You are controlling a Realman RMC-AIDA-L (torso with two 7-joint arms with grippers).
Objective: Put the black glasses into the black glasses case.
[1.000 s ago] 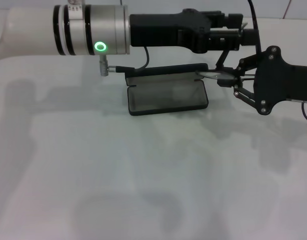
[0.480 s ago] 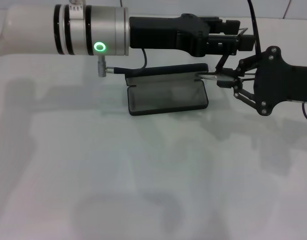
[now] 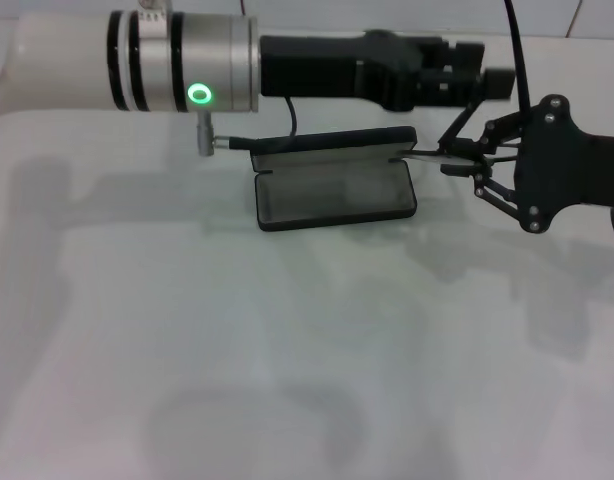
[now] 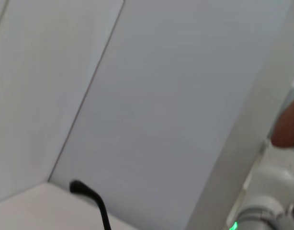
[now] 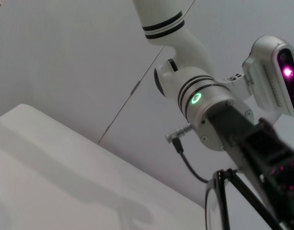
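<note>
The black glasses case (image 3: pixel 332 195) lies open on the white table (image 3: pixel 287 350), grey lining up, its lid (image 3: pixel 332 142) standing at the back. The black glasses (image 3: pixel 424 153) hang just past the case's right end, above the table. My right gripper (image 3: pixel 465 160) comes in from the right and is shut on them. A thin temple arm rises from the glasses toward my left gripper (image 3: pixel 487 85), which reaches across above the case. In the right wrist view a lens and temple of the glasses (image 5: pixel 218 201) show beside the left gripper (image 5: pixel 276 177).
My left arm (image 3: pixel 177 75) spans the back of the table above the case, with a cable (image 3: pixel 290 118) looping down behind the lid. The left wrist view shows mostly the wall and a black cable (image 4: pixel 95 203).
My right gripper has shifted a little to the right, and the glasses have moved with it. The case has not moved.
</note>
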